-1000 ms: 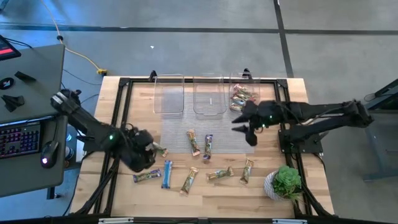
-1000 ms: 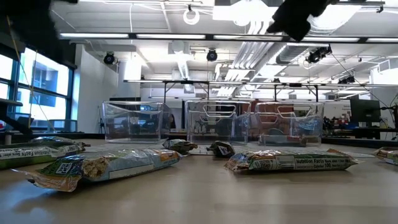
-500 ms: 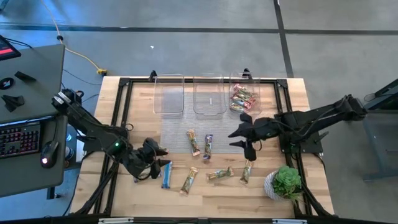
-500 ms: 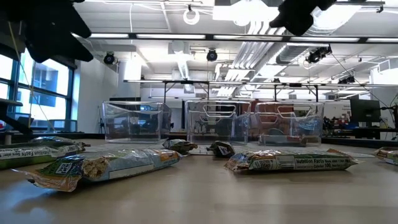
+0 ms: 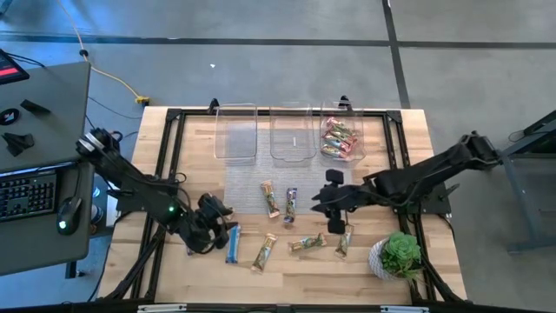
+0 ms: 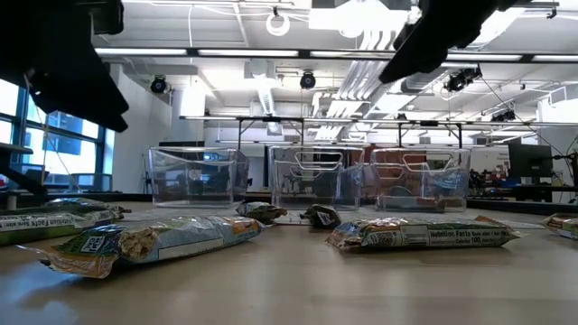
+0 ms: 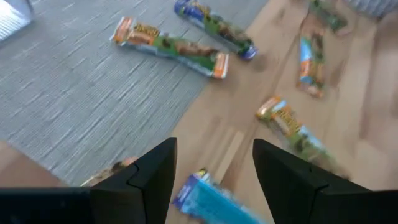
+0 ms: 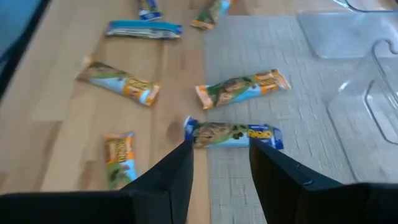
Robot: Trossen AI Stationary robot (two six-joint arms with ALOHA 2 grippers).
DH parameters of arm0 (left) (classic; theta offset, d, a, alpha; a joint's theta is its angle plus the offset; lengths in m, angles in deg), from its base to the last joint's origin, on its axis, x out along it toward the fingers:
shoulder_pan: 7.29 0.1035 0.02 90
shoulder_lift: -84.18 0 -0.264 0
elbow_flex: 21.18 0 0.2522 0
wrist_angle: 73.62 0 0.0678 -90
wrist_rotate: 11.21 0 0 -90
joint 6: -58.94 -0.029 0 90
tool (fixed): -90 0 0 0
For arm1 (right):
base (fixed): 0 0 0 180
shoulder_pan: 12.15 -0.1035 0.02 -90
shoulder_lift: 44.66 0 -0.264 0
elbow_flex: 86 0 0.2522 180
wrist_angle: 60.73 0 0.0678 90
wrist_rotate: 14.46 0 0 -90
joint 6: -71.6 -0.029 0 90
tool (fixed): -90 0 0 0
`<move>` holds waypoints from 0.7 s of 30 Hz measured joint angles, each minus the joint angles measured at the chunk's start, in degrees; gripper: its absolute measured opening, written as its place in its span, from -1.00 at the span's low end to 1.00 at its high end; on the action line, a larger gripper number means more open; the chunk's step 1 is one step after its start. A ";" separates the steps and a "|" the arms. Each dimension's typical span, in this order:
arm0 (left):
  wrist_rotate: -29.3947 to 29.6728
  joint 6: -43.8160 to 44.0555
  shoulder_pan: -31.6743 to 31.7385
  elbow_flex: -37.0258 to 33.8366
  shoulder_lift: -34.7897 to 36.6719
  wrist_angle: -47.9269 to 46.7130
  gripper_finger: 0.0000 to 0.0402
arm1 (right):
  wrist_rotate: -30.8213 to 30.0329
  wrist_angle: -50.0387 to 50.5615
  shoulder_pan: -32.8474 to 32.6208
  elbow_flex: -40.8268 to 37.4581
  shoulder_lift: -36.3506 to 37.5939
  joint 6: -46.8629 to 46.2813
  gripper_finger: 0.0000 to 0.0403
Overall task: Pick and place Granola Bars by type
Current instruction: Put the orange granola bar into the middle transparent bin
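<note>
Granola bars lie flat, scattered over the grey mat and the wood. A tan one (image 5: 270, 198) and a blue/purple one (image 5: 291, 205) are on the mat. A blue bar (image 5: 233, 243) and three tan bars (image 5: 265, 251) (image 5: 307, 243) (image 5: 345, 239) lie nearer the near edge. Red bars (image 5: 340, 139) fill the right bin. My left gripper (image 5: 219, 229) hovers open over the blue bar (image 7: 208, 200). My right gripper (image 5: 333, 210) hangs open above the mat's right part, with the blue/purple bar (image 8: 233, 134) just beyond its fingertips (image 8: 180, 171).
Three clear bins stand in a row at the far side: the left one (image 5: 235, 132), the middle one (image 5: 292, 135) and the right one (image 5: 352, 122). A potted plant (image 5: 400, 254) stands at the near right corner. The black frame rails (image 5: 165, 156) border the table.
My right gripper has moved from beside the right bin toward the near edge and a little left, coming down over the mat. My left gripper has shifted right and toward the near edge, over the blue bar. The bars have not moved.
</note>
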 joint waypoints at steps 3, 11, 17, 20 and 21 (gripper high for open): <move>1.53 -2.36 0.96 0.02 -1.51 1.67 0.03 | -1.73 -0.65 0.00 0.00 -1.45 -0.34 -0.30; -6.41 -27.92 10.09 0.03 -8.63 17.38 0.03 | -1.50 -5.98 0.01 0.02 -3.16 2.69 -0.30; -9.68 -50.67 16.13 0.05 -17.21 31.01 0.03 | -1.34 -6.11 0.00 0.04 -3.14 2.68 -0.30; -9.18 -59.65 18.11 0.07 -19.58 32.50 0.03 | -1.32 -6.12 0.01 0.04 -3.14 2.66 -0.30; -9.22 -62.63 18.85 0.07 -20.30 32.61 0.03 | -1.32 -6.18 0.02 0.04 -3.14 2.64 -0.30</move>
